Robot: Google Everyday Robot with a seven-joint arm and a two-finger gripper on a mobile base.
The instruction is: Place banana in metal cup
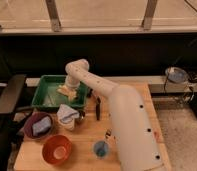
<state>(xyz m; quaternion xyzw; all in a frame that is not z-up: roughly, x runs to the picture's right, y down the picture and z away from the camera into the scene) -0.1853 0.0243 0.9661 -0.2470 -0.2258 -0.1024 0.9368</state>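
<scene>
The banana (65,91) is a pale yellow shape lying in the green tray (46,94) at the table's back left. My gripper (68,88) reaches down into the tray from the white arm (92,82) and sits right over the banana, hiding part of it. I cannot tell whether it touches the banana. A small dark metal cup (81,116) seems to stand just in front of the tray, beside a white cup; it is hard to make out.
A white cup with a blue cloth (67,115) stands in front of the tray. A purple bowl (38,125), an orange bowl (57,149) and a blue cup (101,148) sit nearer the front. A black pen (97,107) lies mid-table. A black chair (9,95) is at the left.
</scene>
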